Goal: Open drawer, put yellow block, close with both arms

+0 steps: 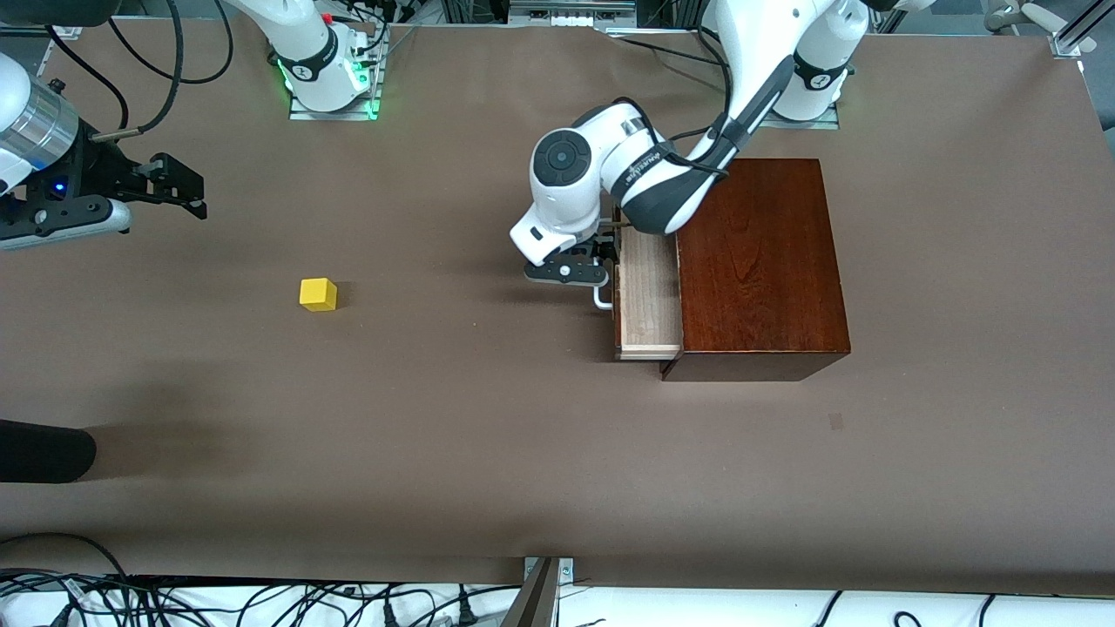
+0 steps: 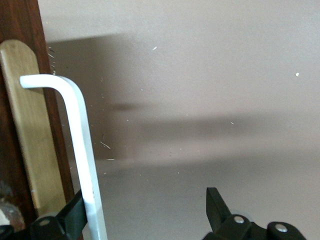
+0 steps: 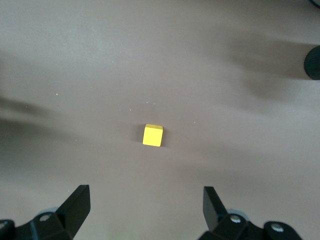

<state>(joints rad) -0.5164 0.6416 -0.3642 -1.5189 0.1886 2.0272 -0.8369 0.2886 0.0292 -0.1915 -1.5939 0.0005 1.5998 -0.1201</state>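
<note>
One brown table [image 1: 488, 453] bears yellow block [image 1: 318, 294].

Bare table rings the yellow block [image 1: 318, 293]; left gripper [image 1: 582, 261] crowds the drawer [image 1: 649, 292].

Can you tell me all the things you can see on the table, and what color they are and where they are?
yellow block: 1, bright yellow, on the brown table cover toward the right arm's end.
drawer: 1, pale wood tray with white handle, pulled partly out of the box.
wooden box: 1, dark reddish brown, toward the left arm's end.
table: 1, brown cover.
left gripper: 1, black, open, at the drawer handle.
right gripper: 1, black, open, over the table above the yellow block.
</note>
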